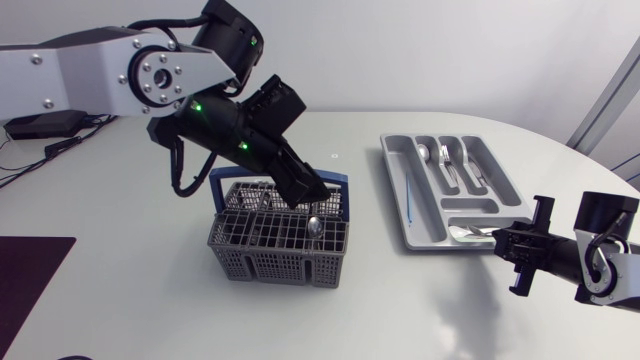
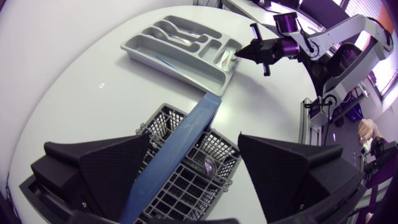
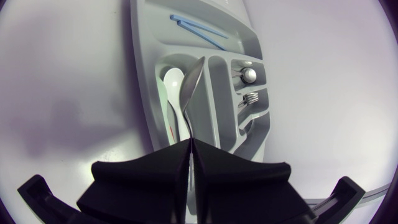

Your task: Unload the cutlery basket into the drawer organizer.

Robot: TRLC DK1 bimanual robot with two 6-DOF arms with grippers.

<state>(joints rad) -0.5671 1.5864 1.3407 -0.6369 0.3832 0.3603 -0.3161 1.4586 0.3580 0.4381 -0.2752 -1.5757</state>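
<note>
The grey cutlery basket [image 1: 262, 250] with a blue handle [image 2: 186, 134] stands mid-table. A metal spoon [image 1: 315, 227] leans in its right part, its bowl [image 2: 209, 165] showing through the grid. My left gripper [image 1: 312, 195] hangs just above the basket, open, its fingers [image 2: 106, 165] either side of the handle [image 1: 225, 183] and holding nothing. The grey drawer organizer [image 1: 395, 165] lies to the right. My right gripper [image 1: 497, 240] is at its near end, shut on a metal spoon [image 3: 191, 81] held over the compartments.
The organizer [image 3: 143, 68] holds a white spoon [image 3: 171, 87], thin blue sticks [image 3: 199, 28] in one long slot, and metal cutlery [image 3: 249, 76] in the others. A dark mat [image 1: 30, 275] lies at the table's front left.
</note>
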